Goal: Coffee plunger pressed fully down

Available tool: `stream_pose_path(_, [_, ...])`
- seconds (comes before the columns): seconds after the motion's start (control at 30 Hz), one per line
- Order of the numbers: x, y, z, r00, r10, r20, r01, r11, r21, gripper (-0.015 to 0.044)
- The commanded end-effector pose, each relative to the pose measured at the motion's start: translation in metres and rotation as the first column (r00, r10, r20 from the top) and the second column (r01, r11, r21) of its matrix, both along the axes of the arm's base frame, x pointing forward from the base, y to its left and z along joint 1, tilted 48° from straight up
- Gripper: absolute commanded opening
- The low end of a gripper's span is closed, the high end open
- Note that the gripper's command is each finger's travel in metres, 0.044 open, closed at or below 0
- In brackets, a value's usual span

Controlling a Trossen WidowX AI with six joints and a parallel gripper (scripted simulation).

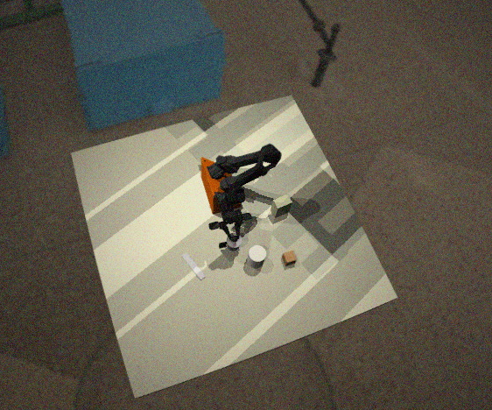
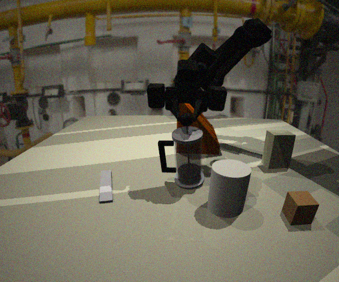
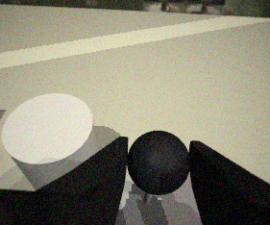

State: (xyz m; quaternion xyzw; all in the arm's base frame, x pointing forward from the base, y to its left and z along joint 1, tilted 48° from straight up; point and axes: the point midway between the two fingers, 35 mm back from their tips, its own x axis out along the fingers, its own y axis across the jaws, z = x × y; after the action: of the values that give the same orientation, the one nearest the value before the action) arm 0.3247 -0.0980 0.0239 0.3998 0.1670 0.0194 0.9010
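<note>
- Black pincer (image 3: pixel 159 165) is clamped on the plunger knob (image 3: pixel 159 162), a dark ball touched by a finger on each side.
- Glass coffee press (image 2: pixel 188 157) stands upright on the worktop (image 2: pixel 72 236), its black handle (image 2: pixel 164 156) to the left in the exterior view; the knob sits just above the lid, the dark filter disc low in the glass.
- Grey cylinder (image 2: pixel 228 188) stands just beside the press, a brown cube (image 2: pixel 299 207) further right.
</note>
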Motion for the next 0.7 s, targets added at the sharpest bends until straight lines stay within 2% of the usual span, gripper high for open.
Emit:
stream_pose_path(0.0, [0.0007,0.0063,-0.0055,1.0,0.021,-0.019,-0.02,1.0,0.02,0.0113])
stream_pose_path(0.67, [0.0038,0.0038,-0.0056,1.0,0.021,-0.019,-0.02,1.0,0.02,0.0113])
